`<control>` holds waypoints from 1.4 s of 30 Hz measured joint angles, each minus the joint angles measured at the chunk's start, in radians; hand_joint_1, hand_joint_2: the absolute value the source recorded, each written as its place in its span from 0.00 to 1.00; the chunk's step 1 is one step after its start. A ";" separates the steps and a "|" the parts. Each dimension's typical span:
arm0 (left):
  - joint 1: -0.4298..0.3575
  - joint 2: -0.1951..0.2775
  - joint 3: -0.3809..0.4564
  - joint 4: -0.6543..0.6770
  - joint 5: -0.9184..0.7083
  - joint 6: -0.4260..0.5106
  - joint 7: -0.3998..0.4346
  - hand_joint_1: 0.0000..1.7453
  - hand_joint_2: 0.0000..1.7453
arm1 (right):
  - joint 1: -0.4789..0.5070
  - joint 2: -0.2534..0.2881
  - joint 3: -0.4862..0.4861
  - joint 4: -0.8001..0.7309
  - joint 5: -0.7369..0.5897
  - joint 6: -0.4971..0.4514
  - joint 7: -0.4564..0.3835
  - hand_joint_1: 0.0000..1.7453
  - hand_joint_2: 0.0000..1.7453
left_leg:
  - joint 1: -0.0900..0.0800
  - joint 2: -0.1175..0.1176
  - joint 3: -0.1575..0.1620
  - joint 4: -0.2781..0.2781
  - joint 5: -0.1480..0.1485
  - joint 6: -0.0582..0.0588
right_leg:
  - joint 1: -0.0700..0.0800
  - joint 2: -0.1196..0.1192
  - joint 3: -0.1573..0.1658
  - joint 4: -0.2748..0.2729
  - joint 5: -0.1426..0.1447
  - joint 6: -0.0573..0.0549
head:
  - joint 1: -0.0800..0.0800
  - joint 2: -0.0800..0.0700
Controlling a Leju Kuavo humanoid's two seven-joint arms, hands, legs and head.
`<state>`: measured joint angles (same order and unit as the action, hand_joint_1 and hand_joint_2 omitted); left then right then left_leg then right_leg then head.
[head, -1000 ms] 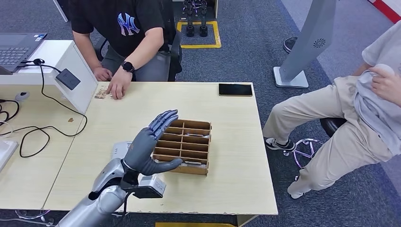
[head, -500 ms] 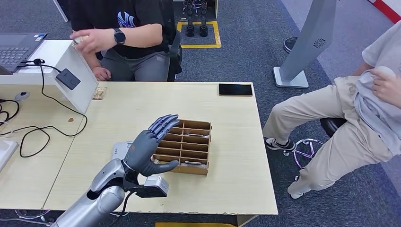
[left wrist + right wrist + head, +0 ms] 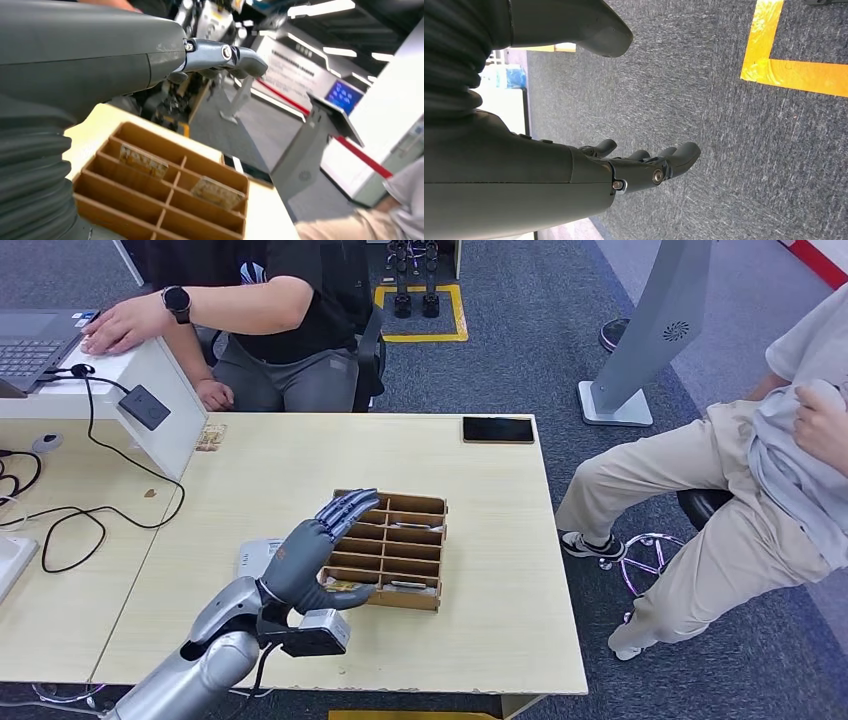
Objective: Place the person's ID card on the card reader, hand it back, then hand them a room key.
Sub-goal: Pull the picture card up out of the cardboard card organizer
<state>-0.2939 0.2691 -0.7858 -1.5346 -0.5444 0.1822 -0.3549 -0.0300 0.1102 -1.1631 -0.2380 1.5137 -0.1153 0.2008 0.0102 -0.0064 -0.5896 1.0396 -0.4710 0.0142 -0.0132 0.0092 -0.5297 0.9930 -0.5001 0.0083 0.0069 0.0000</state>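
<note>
The left robot hand [image 3: 318,548] hovered over the near-left corner of the wooden divided tray [image 3: 400,540], fingers straight and close together, thumb out along the tray's front edge, gripping nothing. The tray sat mid-desk, with bare desk [image 3: 500,630] open to its right and toward the far edge. Room key cards [image 3: 142,159] stood on edge in several of its compartments. The ID card [image 3: 210,437] lay at the desk's far-left edge, just beside the white partition [image 3: 165,390], well apart from the hand. A dark phone [image 3: 497,429] rested at the far edge. The right robot hand [image 3: 644,162] hung over grey carpet, fingers apart and empty.
</note>
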 joint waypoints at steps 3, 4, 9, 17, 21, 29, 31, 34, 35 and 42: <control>0.000 0.003 0.000 0.000 0.051 -0.059 -0.018 0.00 1.00 | 0.000 0.000 -0.002 0.000 0.000 0.000 -0.002 0.00 1.00 | 0.000 0.000 0.000 0.000 0.000 0.000 | 0.000 0.000 0.000 0.000 0.000 0.000 | 0.000 0.000; 0.000 0.004 0.000 0.000 0.067 -0.075 -0.025 0.00 1.00 | 0.000 0.000 -0.003 0.000 0.000 0.000 -0.003 0.00 1.00 | 0.000 0.000 0.000 0.000 0.000 0.000 | 0.000 0.000 0.000 0.000 0.000 0.000 | 0.000 0.000; 0.002 0.008 0.000 0.000 0.138 -0.137 -0.064 0.00 1.00 | 0.000 0.000 -0.003 0.000 0.000 -0.001 -0.005 0.00 1.00 | 0.000 0.000 0.000 0.000 0.000 0.000 | 0.000 0.000 0.000 0.000 0.000 0.000 | 0.000 0.000; 0.008 0.017 0.000 0.000 0.144 -0.157 -0.072 0.00 1.00 | 0.000 0.000 -0.003 0.000 0.000 -0.005 -0.010 0.00 1.00 | 0.000 0.000 0.000 0.000 0.000 0.000 | 0.000 0.000 0.000 0.000 0.000 0.000 | 0.000 0.000; 0.014 0.023 0.000 0.000 0.137 -0.152 -0.068 0.00 1.00 | 0.000 0.000 -0.003 0.000 0.000 -0.006 -0.011 0.00 1.00 | 0.000 0.000 0.000 0.000 0.000 0.000 | 0.000 0.000 0.000 0.000 0.000 0.000 | 0.000 0.000; 0.017 0.026 0.000 0.009 0.080 -0.104 -0.044 0.00 1.00 | 0.000 0.000 -0.003 0.000 0.000 -0.006 -0.010 0.00 1.00 | 0.000 0.000 0.000 0.000 0.000 0.000 | 0.000 0.000 0.000 0.000 0.000 0.000 | 0.000 0.000; 0.024 0.020 0.000 0.013 0.044 -0.037 -0.039 0.00 1.00 | 0.000 0.000 -0.003 0.000 0.000 -0.006 -0.007 0.00 1.00 | 0.000 0.000 0.000 0.000 0.000 0.000 | 0.000 0.000 0.000 0.000 0.000 0.000 | 0.000 0.000; 0.039 0.002 0.000 0.015 0.020 0.051 -0.035 0.00 1.00 | 0.001 0.000 -0.003 0.000 0.000 -0.008 -0.003 0.00 1.00 | 0.000 0.000 0.000 0.000 0.000 0.000 | 0.000 0.000 0.000 0.000 0.000 0.000 | 0.000 0.000; 0.042 -0.004 0.000 0.015 0.016 0.070 -0.035 0.00 1.00 | 0.001 0.000 -0.003 0.000 0.000 -0.009 -0.003 0.00 1.00 | 0.000 0.000 0.000 0.000 0.000 0.000 | 0.000 0.000 0.000 0.000 0.000 0.000 | 0.000 0.000; 0.049 -0.024 0.000 0.015 0.009 0.103 -0.034 0.00 1.00 | 0.001 0.000 -0.003 0.000 0.000 -0.011 -0.003 0.00 1.00 | 0.000 0.000 0.000 0.000 0.000 0.000 | 0.000 0.000 0.000 0.000 0.000 0.000 | 0.000 0.000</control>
<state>-0.2453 0.2451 -0.7858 -1.5194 -0.5356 0.2850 -0.3888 -0.0291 0.1102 -1.1663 -0.2380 1.5137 -0.1263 0.1980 0.0101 -0.0066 -0.5897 1.0396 -0.4710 0.0142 -0.0131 0.0090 -0.5295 0.9930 -0.5000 0.0083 0.0069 0.0000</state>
